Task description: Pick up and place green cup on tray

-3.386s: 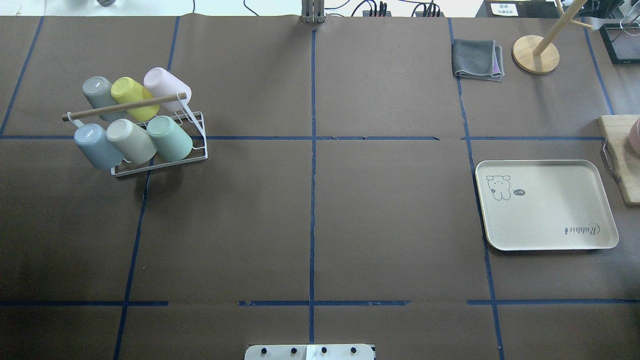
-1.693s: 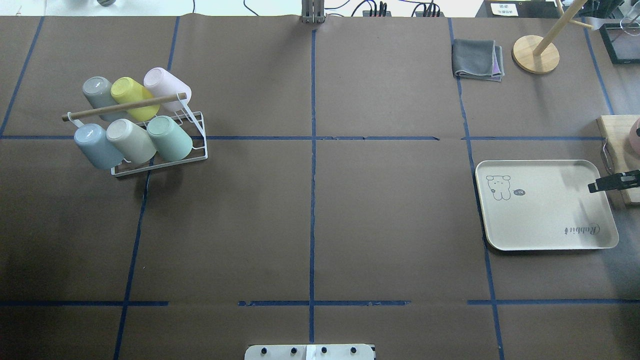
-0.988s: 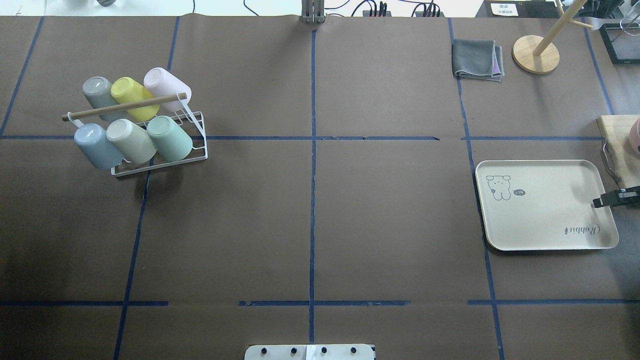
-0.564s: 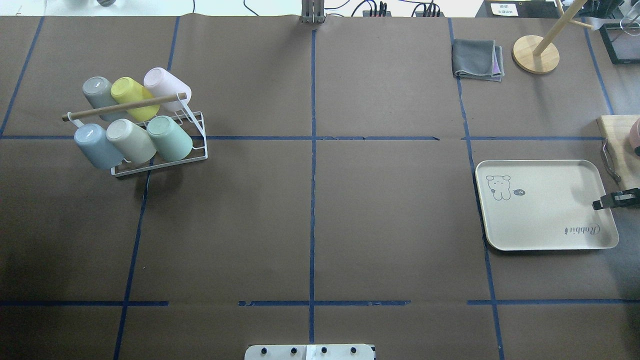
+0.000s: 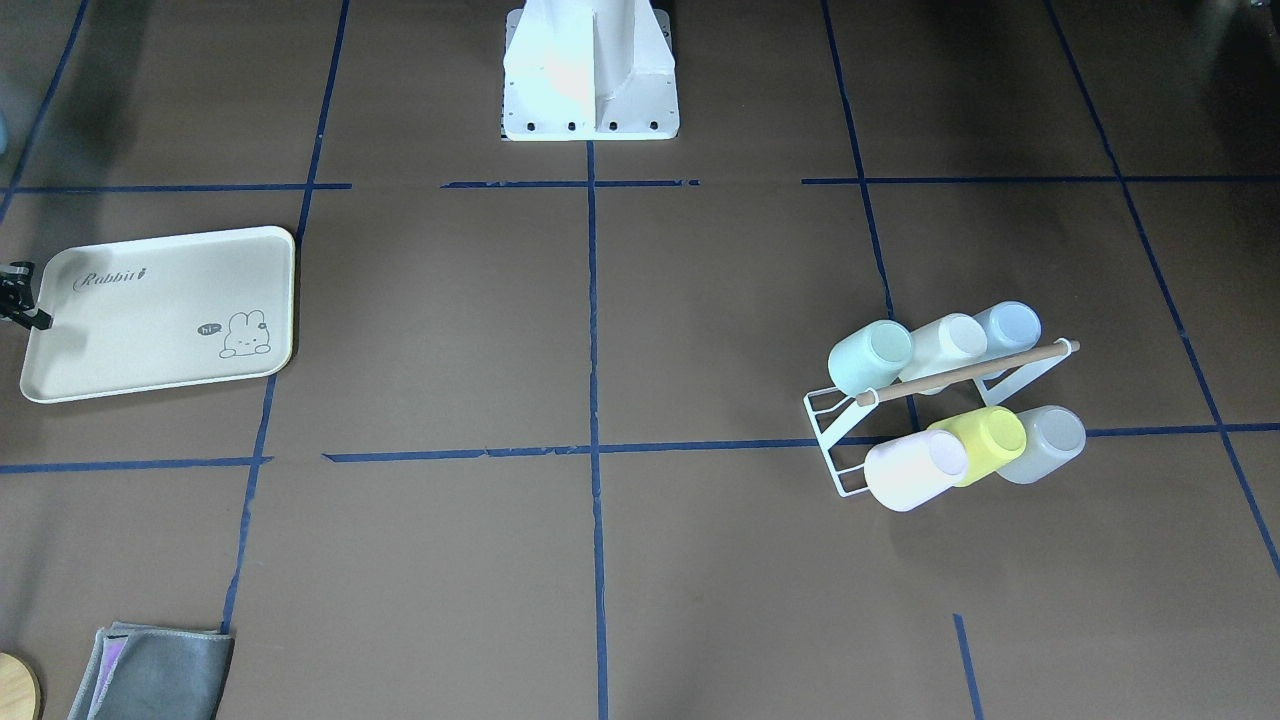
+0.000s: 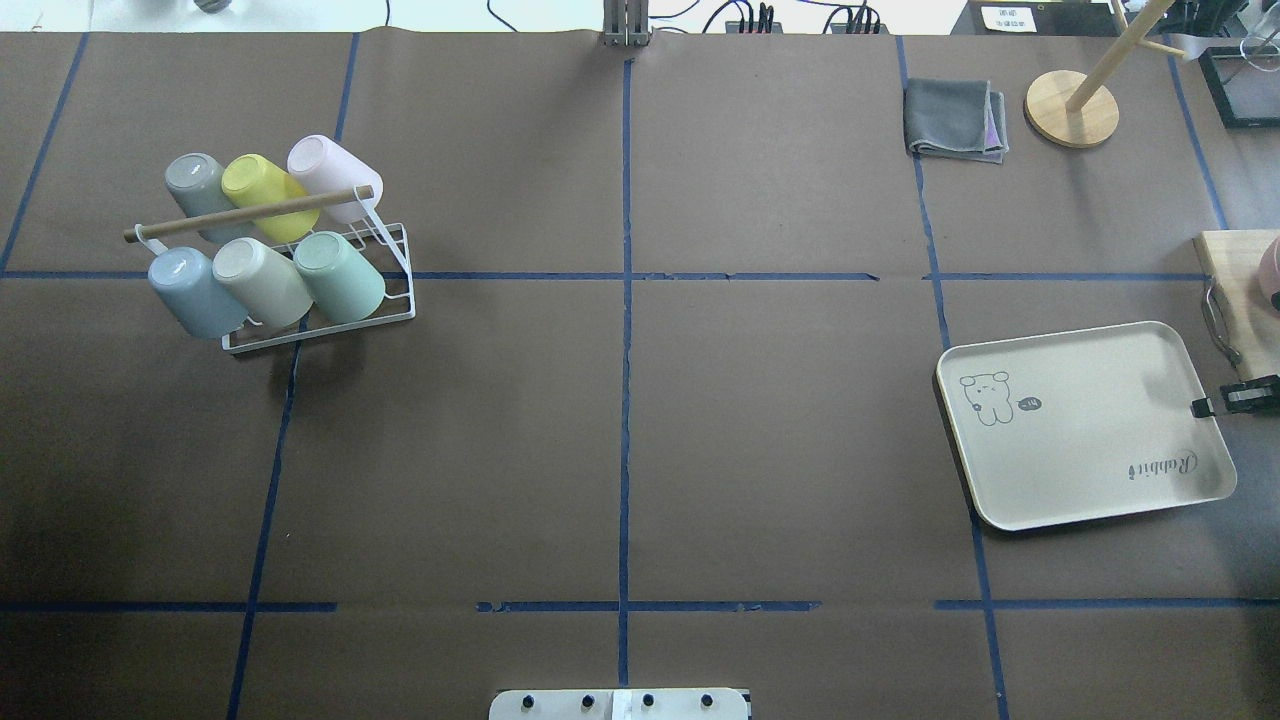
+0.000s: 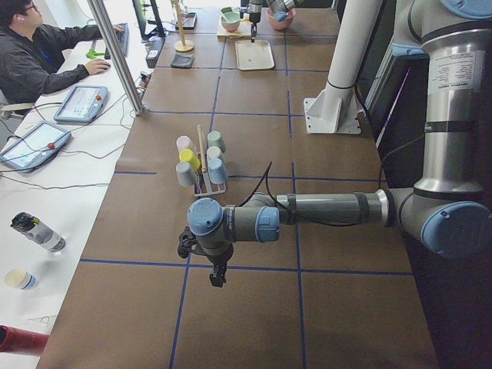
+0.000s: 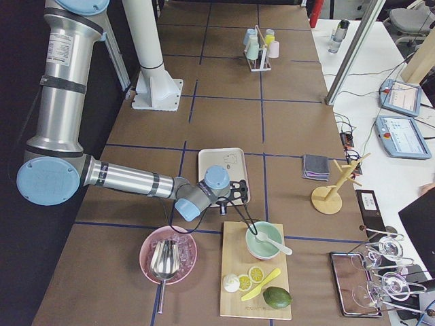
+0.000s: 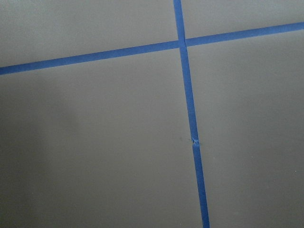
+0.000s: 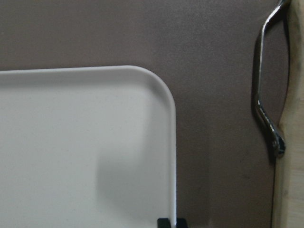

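Observation:
The green cup lies tilted in a white wire rack at the table's left, the rightmost of the near row; it also shows in the front-facing view. The cream tray lies at the right, turned askew. My right gripper is shut on the tray's right rim; in the right wrist view its black fingertips flank the rim. My left gripper hangs over bare table short of the rack; I cannot tell if it is open.
Several other cups fill the rack: blue, pale whitish-green, grey, yellow, pink. A grey cloth and a wooden stand sit far right. A wooden board lies beside the tray.
My right gripper came in from the right edge and closed on the tray's right rim. The tray has since turned slightly, its left end swinging toward the robot.

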Controlling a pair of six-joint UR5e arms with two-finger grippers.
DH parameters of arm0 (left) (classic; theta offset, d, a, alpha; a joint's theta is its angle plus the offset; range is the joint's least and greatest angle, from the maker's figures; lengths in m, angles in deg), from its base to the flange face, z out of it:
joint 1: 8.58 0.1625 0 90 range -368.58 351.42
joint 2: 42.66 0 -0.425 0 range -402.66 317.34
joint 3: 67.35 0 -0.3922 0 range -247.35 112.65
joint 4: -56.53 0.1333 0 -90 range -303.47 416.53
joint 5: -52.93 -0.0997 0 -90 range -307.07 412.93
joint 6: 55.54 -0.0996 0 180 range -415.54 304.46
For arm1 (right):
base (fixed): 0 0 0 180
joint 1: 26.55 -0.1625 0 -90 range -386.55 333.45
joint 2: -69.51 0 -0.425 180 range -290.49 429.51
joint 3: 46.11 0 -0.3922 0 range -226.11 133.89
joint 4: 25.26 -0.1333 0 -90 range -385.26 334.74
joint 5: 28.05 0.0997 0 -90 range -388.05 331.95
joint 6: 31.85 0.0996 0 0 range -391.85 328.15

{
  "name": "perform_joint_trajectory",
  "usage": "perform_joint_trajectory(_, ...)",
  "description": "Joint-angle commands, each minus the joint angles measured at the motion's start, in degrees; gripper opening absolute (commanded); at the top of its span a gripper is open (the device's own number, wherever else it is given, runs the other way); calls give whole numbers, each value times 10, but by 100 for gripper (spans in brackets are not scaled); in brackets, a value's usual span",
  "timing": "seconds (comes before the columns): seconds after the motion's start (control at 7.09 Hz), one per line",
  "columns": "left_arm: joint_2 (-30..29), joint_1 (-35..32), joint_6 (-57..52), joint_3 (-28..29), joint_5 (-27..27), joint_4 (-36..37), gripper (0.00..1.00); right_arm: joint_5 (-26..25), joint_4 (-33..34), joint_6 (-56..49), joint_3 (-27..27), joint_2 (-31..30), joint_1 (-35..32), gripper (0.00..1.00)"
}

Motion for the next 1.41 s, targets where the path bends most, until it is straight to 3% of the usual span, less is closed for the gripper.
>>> perform_joint_trajectory(0.0,0,0,0,0,0,0,100,16,6,25,-45,-2,0,0)
perform_joint_trajectory(0.42,0,1,0,0,0,0,100,19,7,168,-118,5,8,0)
perform_joint_trajectory(0.71,0,1,0,0,0,0,100,36,35,182,-124,68,26,0)
perform_joint_trajectory(1.27,0,2,-1,0,0,0,100,21,109,197,-129,199,91,0)
